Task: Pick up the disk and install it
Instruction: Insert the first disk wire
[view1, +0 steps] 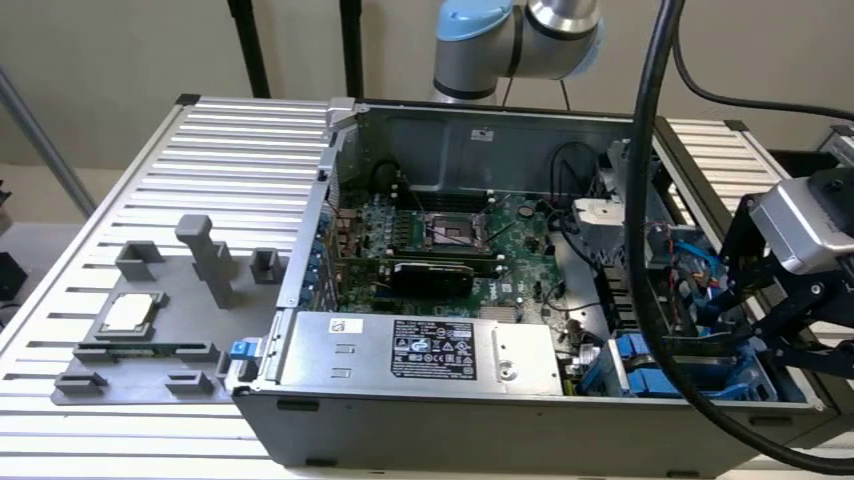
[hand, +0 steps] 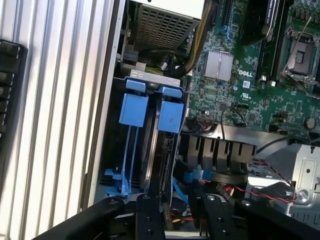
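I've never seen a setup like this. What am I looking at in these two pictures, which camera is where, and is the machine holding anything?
The machine is a single robot arm with a two-fingered gripper at its end. The exterior view comes from a camera standing off the arm; the wrist view from one on the arm's wrist, looking past the gripper. On the ribbed metal table stands an open computer case with its circuit board and a long silver power box inside. Toward the exterior view's left lies a grey tray carrying a small square chip. The gripper hangs over the case's drive bay, fingers apart with nothing between them. Just beyond it the disk, in its blue frame, stands on edge in the bay.
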